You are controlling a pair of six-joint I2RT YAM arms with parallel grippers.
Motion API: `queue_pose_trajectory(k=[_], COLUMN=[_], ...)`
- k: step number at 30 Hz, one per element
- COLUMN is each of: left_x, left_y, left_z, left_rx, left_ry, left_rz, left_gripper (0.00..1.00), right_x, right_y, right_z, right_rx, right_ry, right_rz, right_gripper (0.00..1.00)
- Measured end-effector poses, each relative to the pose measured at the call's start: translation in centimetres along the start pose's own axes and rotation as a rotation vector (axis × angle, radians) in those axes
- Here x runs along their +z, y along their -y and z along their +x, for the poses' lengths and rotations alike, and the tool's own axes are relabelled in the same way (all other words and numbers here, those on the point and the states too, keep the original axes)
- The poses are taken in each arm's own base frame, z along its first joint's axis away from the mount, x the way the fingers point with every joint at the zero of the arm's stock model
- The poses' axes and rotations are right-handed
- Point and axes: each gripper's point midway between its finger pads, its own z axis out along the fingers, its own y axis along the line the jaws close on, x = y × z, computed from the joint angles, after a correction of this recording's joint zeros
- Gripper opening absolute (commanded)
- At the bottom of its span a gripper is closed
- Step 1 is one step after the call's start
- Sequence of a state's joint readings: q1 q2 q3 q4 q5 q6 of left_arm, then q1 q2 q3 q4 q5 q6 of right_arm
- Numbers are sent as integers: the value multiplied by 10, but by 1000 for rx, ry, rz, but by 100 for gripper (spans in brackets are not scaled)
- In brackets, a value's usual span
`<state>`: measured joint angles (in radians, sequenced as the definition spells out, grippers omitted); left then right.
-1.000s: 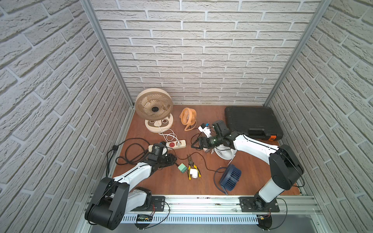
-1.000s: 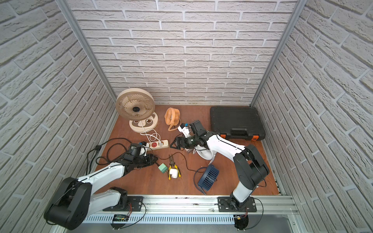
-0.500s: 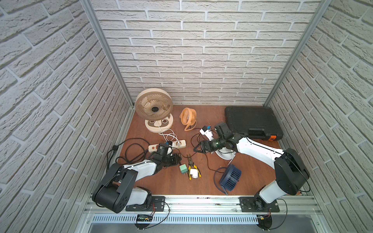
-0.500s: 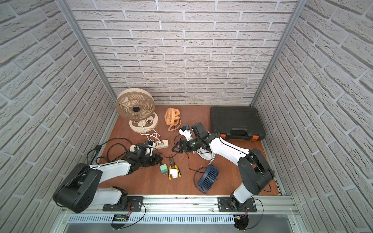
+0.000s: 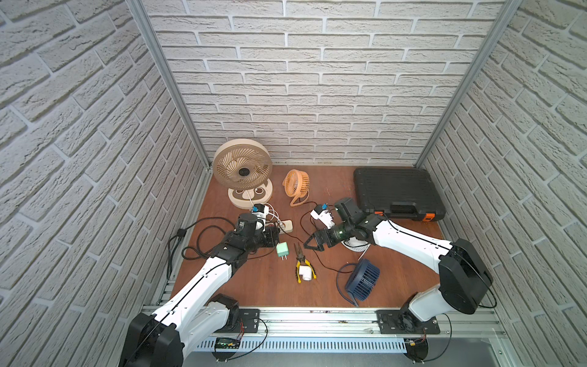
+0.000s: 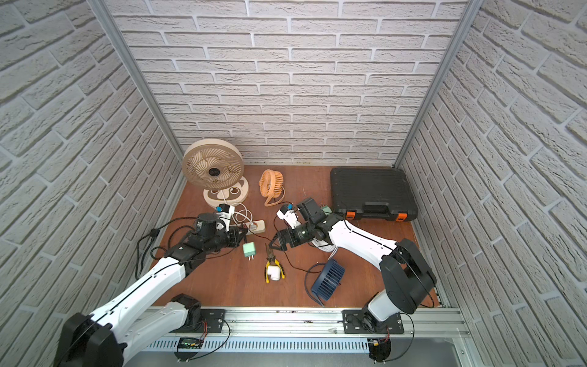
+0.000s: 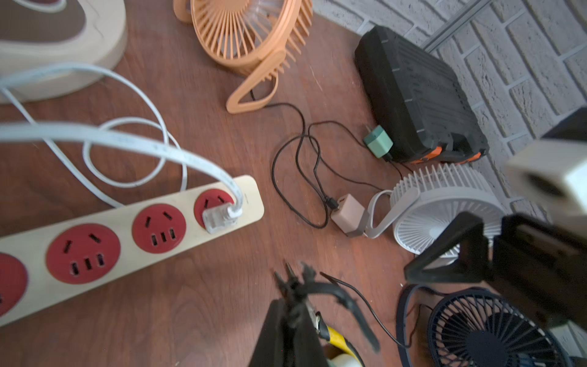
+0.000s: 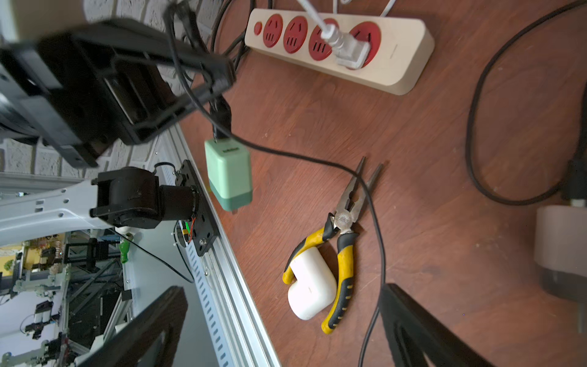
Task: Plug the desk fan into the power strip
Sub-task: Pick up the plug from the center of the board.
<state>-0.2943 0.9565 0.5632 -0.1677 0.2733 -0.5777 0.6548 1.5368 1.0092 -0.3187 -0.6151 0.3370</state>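
Observation:
The cream power strip (image 5: 286, 225) (image 6: 259, 225) (image 7: 125, 235) (image 8: 397, 47) lies at the left. A white plug (image 7: 219, 219) (image 8: 349, 54) from the big beige fan (image 5: 243, 168) sits in its end socket. My left gripper (image 5: 275, 237) (image 6: 238, 237) (image 7: 295, 286) is shut on a thin black cable where it enters a green adapter (image 5: 282, 249) (image 6: 249, 249) (image 8: 228, 171), just in front of the strip. The cable trails toward a blue fan (image 5: 362, 281). My right gripper (image 5: 309, 246) (image 6: 274, 246) (image 8: 284, 287) stands open and empty over the table, right of the adapter.
Yellow-handled pliers (image 5: 303, 262) and a white earbud case (image 5: 305, 272) lie in the middle front. An orange fan (image 5: 297, 184), a white fan (image 5: 355, 244) and a black tool case (image 5: 397, 190) stand behind and to the right. Black cords loop at the left (image 5: 203, 241).
My left gripper has closed onto the black cable at the green adapter, which has shifted slightly toward the strip. The right gripper stayed open and drifted a little forward.

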Motion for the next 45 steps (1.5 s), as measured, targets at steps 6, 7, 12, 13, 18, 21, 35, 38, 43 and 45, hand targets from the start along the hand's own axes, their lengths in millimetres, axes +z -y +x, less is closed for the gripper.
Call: queue_pose_trajectory(k=[6, 7, 12, 13, 18, 21, 35, 38, 43, 45], left_x=[-4, -4, -2, -1, -1, -3, -9, -9, -9, -9], left_y=[12, 15, 29, 31, 45, 50, 59, 59, 60, 60], left_z=[-19, -21, -19, -18, -14, -14, -14, -14, -13, -14], left_rx=[151, 175, 264, 278, 320, 329, 353, 358, 366, 372], left_ry=[9, 9, -15, -22, -48, -53, -44, -44, -46, -44], left_rz=[-56, -53, -25, -18, 27, 47, 87, 87, 91, 91], left_gripper=[0, 0, 0, 0, 0, 0, 0, 0, 0, 0], right_x=[20, 22, 30, 32, 47, 54, 47, 45, 46, 50], right_y=[-20, -23, -43, -46, -56, -56, -61, -71, -71, -69], right_z=[11, 12, 6, 2, -25, -39, -67, -59, -54, -50], right_rx=[-206, -235, -345, -355, -394, -394, -432, -446, -433, -423], right_ry=[-13, -10, -3, -1, 22, 32, -6, -51, -131, -163], right_rz=[44, 41, -22, -32, -77, -84, -360, -432, -472, -485], right_gripper=[91, 86, 75, 76, 78, 78, 67, 63, 56, 55])
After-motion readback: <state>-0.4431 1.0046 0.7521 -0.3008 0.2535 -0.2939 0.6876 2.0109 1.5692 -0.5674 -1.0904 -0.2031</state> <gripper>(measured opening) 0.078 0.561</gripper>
